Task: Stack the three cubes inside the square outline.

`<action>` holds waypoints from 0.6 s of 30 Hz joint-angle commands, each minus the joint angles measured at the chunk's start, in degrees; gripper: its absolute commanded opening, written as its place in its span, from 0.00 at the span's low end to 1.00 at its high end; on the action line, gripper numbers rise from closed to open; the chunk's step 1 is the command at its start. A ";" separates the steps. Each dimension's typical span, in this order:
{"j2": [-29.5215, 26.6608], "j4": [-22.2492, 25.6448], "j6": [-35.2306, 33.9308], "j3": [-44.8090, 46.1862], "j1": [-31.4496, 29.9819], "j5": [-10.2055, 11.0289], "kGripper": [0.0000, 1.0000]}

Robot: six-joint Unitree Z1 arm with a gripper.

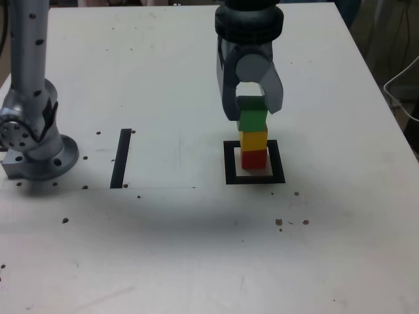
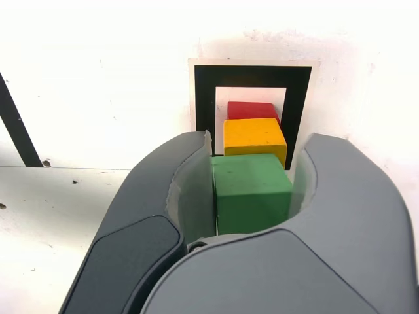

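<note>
The three cubes stand in one stack inside the square outline point(image 1: 230, 165): the red cube point(image 1: 254, 159) at the bottom on the white centre, the yellow cube point(image 1: 253, 139) on it, the green cube point(image 1: 253, 119) on top. The stack leans a little, each cube set slightly off the one below. The gripper point(image 1: 253, 108) hangs over the stack with its jaws on either side of the green cube. In the wrist view the gripper point(image 2: 252, 190) has one jaw against the cube's side, while a thin gap seems to show at the other, so I cannot tell whether it grips or has just let go. A black strip point(image 1: 122, 158) lies well apart on the table point(image 1: 163, 248), towards the exterior view's left, near the arm's base point(image 1: 36, 154).
</note>
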 commanded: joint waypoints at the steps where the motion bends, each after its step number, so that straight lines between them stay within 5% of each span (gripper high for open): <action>1: 0.11 0.27 -0.12 -0.12 0.06 0.16 0.83; 6: 0.04 0.54 -0.15 -0.22 0.06 0.12 0.99; 18: -0.48 0.73 -0.21 -0.07 0.06 -0.14 1.00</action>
